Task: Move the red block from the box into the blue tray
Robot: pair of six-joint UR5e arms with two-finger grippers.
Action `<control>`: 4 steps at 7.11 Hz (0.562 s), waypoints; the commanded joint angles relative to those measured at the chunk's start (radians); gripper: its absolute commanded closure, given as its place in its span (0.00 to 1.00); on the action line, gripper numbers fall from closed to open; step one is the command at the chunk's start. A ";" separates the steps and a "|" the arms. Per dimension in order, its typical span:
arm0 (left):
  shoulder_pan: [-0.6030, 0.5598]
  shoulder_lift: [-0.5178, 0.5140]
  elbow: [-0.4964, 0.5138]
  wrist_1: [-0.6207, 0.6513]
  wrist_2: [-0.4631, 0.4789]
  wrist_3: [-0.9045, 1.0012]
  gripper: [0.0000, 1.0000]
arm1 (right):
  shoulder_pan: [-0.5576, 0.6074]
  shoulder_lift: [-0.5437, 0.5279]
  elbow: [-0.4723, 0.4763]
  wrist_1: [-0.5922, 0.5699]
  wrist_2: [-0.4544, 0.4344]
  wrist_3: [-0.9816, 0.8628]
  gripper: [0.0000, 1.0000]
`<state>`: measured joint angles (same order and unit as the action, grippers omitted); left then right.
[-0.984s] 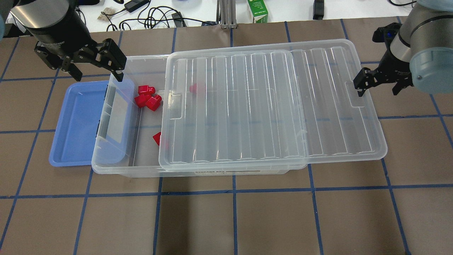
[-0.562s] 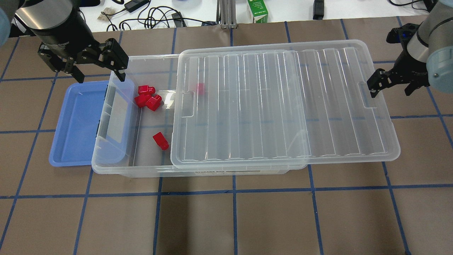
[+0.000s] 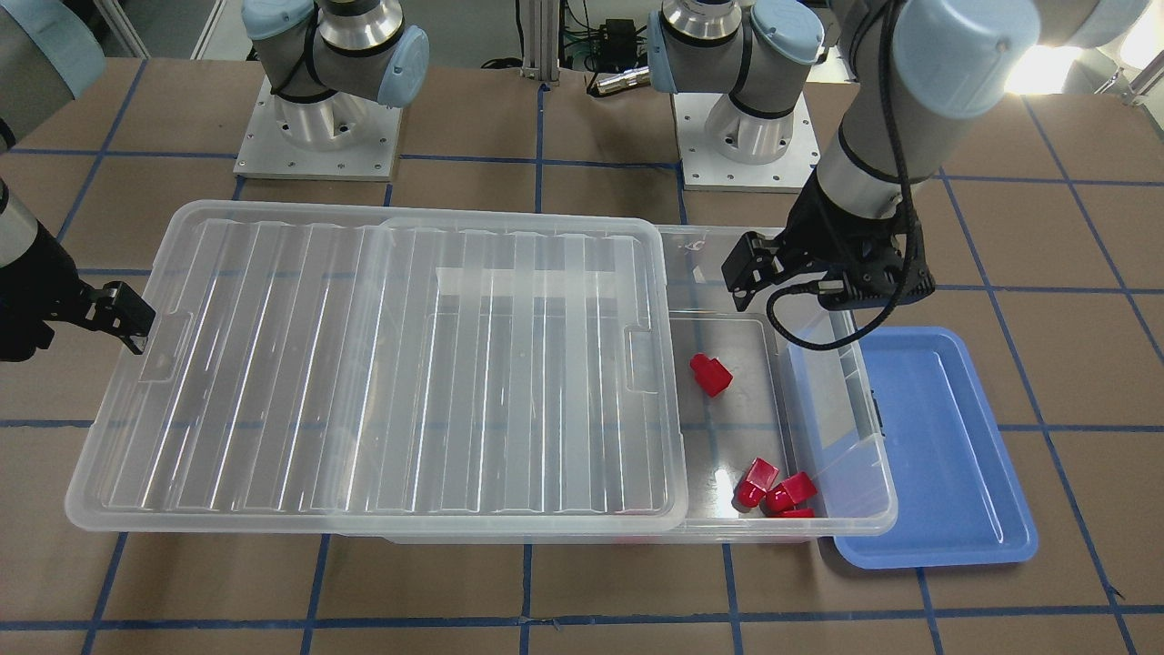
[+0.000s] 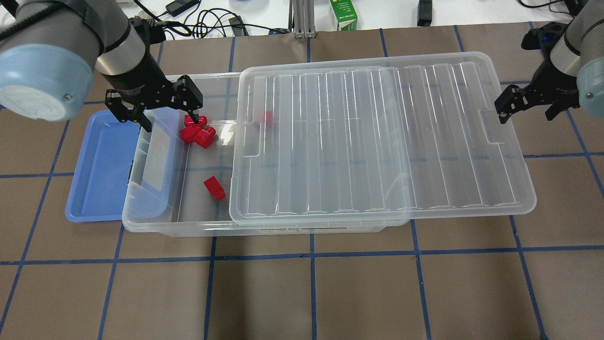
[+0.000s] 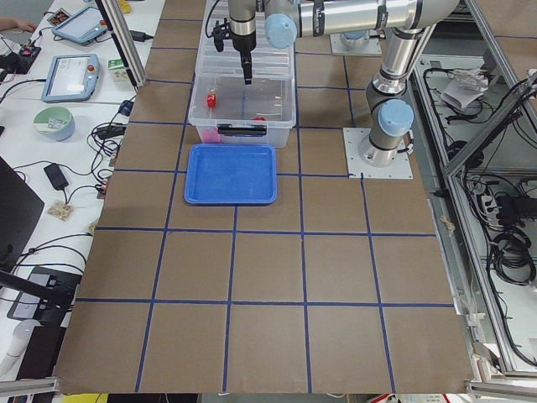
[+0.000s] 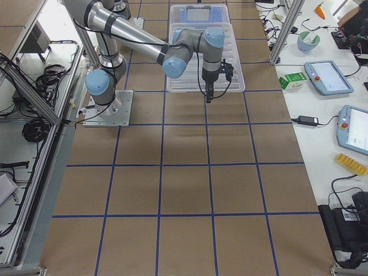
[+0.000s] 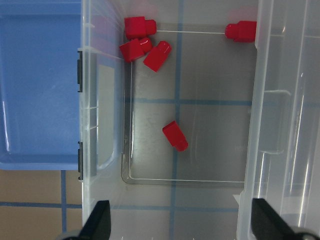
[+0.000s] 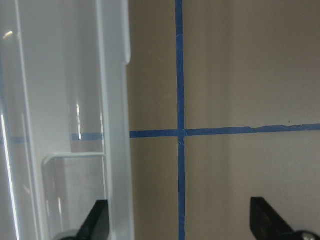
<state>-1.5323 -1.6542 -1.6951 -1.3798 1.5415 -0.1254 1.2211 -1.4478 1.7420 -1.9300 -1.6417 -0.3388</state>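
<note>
Fingers (image 7: 100, 222) of left gripper (image 4: 169, 120) hanging wide open, holding nothing, over box (image 4: 188, 229) uncovered end | lone red block (image 7: 175, 136) lying on box floor, centred ahead of fingertips, long axis running diagonal | right gripper (image 4: 527, 113) sitting open at lid (image 4: 377, 141) far end, left arm nearer | blue tray (image 4: 104, 160) waiting beside box

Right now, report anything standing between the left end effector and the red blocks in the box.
Only the lid does, over one block. The lid is slid aside, so the other red blocks lie uncovered below the open left end effector.
</note>
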 commanded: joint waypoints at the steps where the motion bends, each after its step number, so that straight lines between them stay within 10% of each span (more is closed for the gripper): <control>1: 0.007 -0.012 -0.195 0.219 -0.012 -0.109 0.00 | 0.014 -0.049 -0.173 0.232 0.005 0.010 0.00; 4: 0.000 -0.062 -0.261 0.312 -0.017 -0.197 0.00 | 0.235 -0.097 -0.260 0.339 0.100 0.197 0.00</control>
<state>-1.5306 -1.6988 -1.9365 -1.0878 1.5245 -0.2911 1.3494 -1.5356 1.5009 -1.6045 -1.5584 -0.2230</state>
